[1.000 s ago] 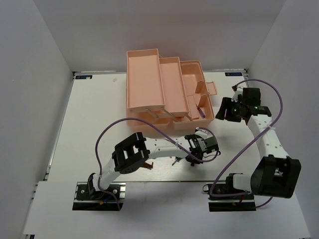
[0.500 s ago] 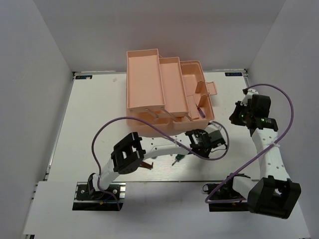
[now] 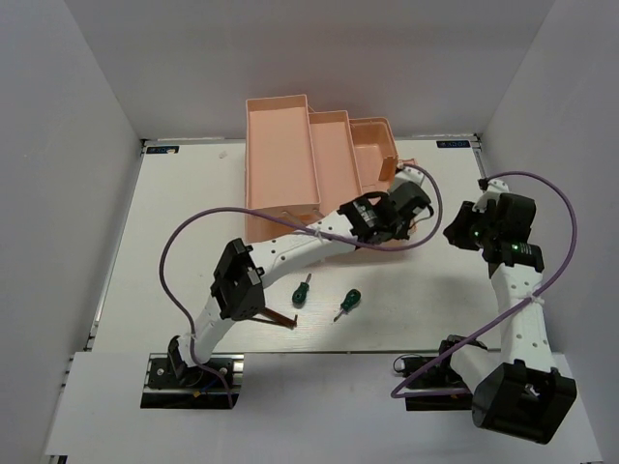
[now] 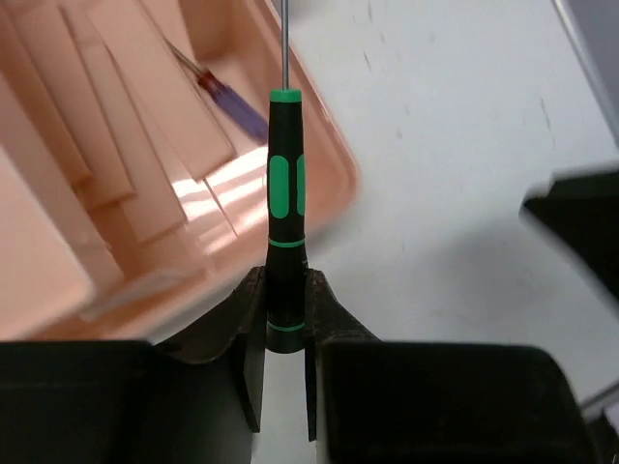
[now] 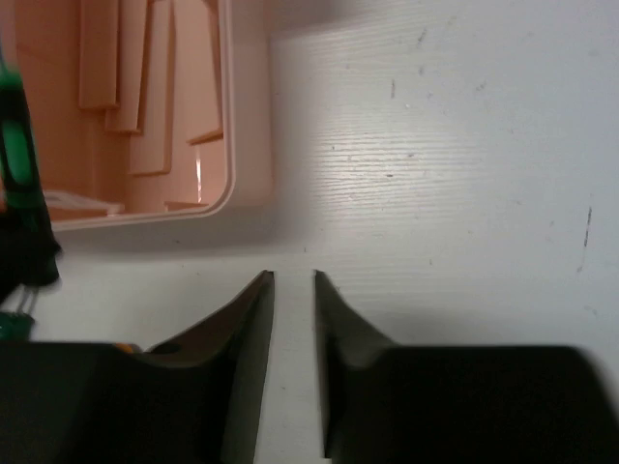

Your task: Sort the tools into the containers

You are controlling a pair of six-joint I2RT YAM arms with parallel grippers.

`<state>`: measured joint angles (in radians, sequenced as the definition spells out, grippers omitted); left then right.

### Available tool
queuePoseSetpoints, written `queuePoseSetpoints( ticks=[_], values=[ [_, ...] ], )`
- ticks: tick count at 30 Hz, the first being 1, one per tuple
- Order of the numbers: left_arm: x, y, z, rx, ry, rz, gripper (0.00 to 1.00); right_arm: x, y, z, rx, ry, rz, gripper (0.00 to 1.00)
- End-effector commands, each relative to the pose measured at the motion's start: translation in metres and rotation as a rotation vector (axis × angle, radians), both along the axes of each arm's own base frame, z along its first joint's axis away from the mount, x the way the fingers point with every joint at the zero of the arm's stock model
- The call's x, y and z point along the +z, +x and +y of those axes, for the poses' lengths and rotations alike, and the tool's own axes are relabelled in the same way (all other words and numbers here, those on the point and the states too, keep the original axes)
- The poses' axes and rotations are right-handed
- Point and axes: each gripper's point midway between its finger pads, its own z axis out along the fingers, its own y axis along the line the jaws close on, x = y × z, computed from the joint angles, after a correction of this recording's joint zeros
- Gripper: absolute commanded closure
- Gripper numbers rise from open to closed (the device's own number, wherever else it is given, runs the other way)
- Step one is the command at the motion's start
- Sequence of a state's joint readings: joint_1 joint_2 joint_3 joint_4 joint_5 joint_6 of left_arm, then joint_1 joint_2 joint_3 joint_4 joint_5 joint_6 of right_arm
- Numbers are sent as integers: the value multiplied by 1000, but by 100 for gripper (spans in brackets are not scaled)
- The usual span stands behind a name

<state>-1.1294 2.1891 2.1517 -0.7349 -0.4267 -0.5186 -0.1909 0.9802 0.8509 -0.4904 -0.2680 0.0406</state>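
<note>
Two stubby green-handled screwdrivers (image 3: 302, 290) and a pair of brown-handled pliers lie loose on the table (image 3: 174, 242) near the arm bases. The left gripper (image 4: 285, 290) pinches the butt of a black-and-green precision screwdriver (image 4: 285, 184), shaft pointing out over the rim of the pink toolbox (image 3: 280, 155); I'd guess it is held by the tail so it can drop lengthwise into the low compartment where a blue-handled screwdriver (image 4: 232, 101) lies. The left arm reaches far out over the box's right end, and the right arm stands folded beside that corner, the right gripper (image 5: 293, 280) empty above the table, fingers nearly together with a sliver between.
</note>
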Motion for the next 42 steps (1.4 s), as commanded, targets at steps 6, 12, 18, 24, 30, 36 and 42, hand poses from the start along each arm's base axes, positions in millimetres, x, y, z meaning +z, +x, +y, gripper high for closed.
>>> queuePoseSetpoints(
  ticks=[6, 12, 18, 24, 30, 36, 42],
  values=[
    [30, 82, 16, 121, -62, -128, 94, 8, -9, 33, 218, 64, -93, 49],
    [17, 94, 12, 73, -67, -106, 63, 5, -21, 53, 354, 113, -82, 36],
    [31, 93, 5, 19, -108, -108, 41, 8, -36, 76, 481, 192, -85, 41],
    [84, 73, 12, -27, -188, -146, 39, 5, -60, 102, 699, 192, -125, 44],
    [101, 21, 76, -57, -167, -161, 74, -1, -110, 138, 1174, 111, -341, 40],
    [32, -52, 193, -11, -26, -35, 44, -28, -133, 163, 1499, -44, -414, 22],
    [-49, -92, 258, 53, 141, 119, 27, -62, -114, 177, 1650, -291, -391, 15]
  ],
)
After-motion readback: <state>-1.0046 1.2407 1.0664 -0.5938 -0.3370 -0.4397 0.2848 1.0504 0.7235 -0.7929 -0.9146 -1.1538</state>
